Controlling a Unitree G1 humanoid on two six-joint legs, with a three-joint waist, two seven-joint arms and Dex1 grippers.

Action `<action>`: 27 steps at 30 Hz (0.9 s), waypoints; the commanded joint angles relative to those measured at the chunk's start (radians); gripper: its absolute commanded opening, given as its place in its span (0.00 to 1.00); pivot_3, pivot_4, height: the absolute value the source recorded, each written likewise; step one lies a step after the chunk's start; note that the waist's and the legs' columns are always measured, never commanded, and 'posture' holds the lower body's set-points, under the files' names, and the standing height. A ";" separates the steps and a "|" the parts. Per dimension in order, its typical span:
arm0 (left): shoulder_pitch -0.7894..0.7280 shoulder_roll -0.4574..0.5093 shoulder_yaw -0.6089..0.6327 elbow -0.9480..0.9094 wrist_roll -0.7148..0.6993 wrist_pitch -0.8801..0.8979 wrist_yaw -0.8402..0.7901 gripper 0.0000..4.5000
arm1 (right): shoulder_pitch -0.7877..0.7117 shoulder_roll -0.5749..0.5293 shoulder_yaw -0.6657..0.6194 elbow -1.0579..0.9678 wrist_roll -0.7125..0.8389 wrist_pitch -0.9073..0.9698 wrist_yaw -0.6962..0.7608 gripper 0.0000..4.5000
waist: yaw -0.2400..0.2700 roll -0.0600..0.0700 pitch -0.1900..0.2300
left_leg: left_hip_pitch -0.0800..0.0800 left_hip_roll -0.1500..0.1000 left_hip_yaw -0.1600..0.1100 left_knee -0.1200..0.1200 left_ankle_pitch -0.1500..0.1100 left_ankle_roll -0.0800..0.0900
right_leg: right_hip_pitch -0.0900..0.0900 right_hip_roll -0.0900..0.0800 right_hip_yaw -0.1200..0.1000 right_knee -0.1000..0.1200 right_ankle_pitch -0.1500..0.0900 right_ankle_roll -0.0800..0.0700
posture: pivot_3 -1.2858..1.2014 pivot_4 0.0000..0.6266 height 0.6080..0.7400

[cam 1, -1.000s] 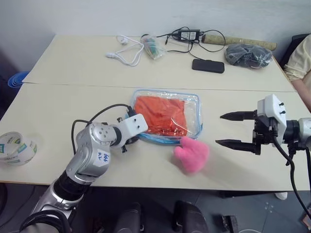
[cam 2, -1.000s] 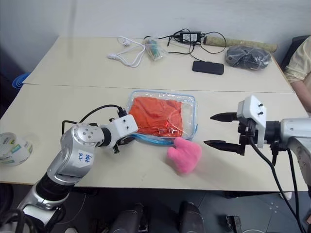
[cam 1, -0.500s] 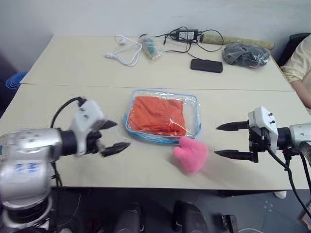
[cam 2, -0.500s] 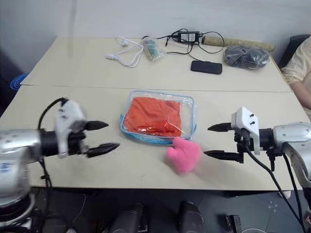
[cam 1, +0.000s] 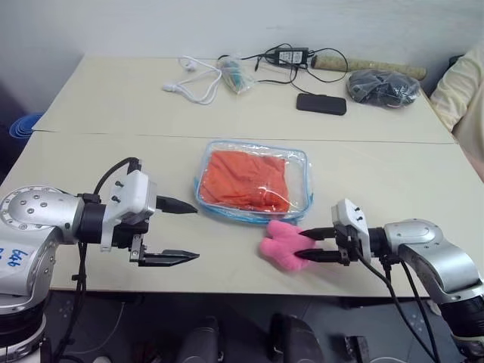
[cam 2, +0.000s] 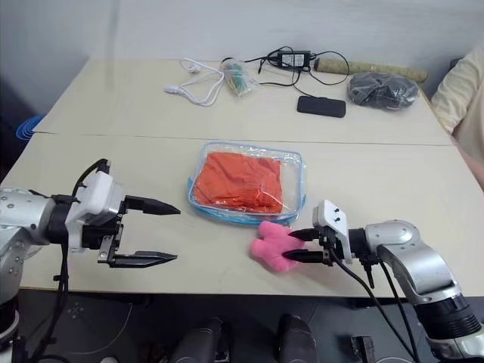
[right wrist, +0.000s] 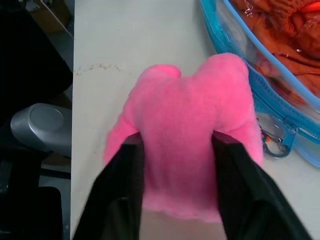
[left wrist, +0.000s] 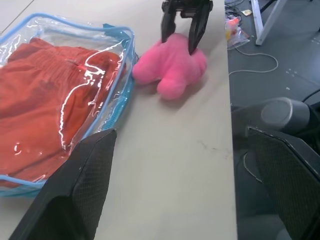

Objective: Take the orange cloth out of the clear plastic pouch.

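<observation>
Pinching pink plush (cam 1: 281, 245) near table (cam 1: 227, 272) front edge: right fingers (right wrist: 125, 195).

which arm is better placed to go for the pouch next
Left, probably. The left gripper is open, empty and pointing at the pouch; the right gripper is closed on the pink plush.

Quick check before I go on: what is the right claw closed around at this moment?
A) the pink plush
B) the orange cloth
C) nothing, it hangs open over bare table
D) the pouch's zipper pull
A: the right claw has a finger pressed into each side of the pink plush, beside the clear plastic pouch, with the orange cloth inside it.
</observation>
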 commanded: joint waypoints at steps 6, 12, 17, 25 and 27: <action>-0.027 0.029 -0.070 0.046 -0.034 -0.101 0.080 0.97 | -0.049 0.171 0.104 -0.074 -0.047 0.035 -0.160 0.00 | -0.002 0.001 0.001 | 0.000 0.002 0.001 0.000 -0.001 -0.001 | -0.001 0.002 0.001 0.001 0.000 0.000 | 0.52 0.24 1.00; -0.066 0.011 -0.187 0.086 -0.006 -0.173 0.126 0.97 | -0.055 0.209 0.163 -0.045 -0.118 0.026 -0.220 0.12 | 0.000 0.001 0.000 | 0.000 0.001 0.001 0.000 -0.001 -0.001 | -0.001 0.002 0.001 0.001 0.000 0.000 | 0.52 0.24 1.00; -0.097 -0.021 -0.294 0.121 0.036 -0.244 0.164 0.97 | -0.063 0.188 0.137 -0.076 -0.078 0.078 -0.203 0.43 | -0.005 0.001 0.000 | 0.001 0.003 0.003 0.000 -0.001 -0.002 | -0.001 0.004 0.002 0.001 -0.001 -0.001 | 0.52 0.24 1.00; -0.180 -0.100 -0.479 0.218 0.139 -0.392 0.158 0.97 | -0.078 0.073 -0.011 -0.248 0.043 0.150 -0.172 0.91 | 0.003 0.001 0.001 | 0.001 0.004 0.004 0.000 -0.002 -0.001 | -0.002 0.004 0.003 0.000 0.000 -0.001 | 0.52 0.24 1.00; -0.211 -0.128 -0.517 0.247 0.153 -0.412 0.149 0.97 | -0.101 0.031 -0.063 -0.269 0.083 0.182 -0.162 0.91 | 0.004 0.001 0.001 | 0.000 0.004 0.004 0.000 -0.002 -0.001 | -0.002 0.004 0.003 0.000 0.000 -0.001 | 0.52 0.24 1.00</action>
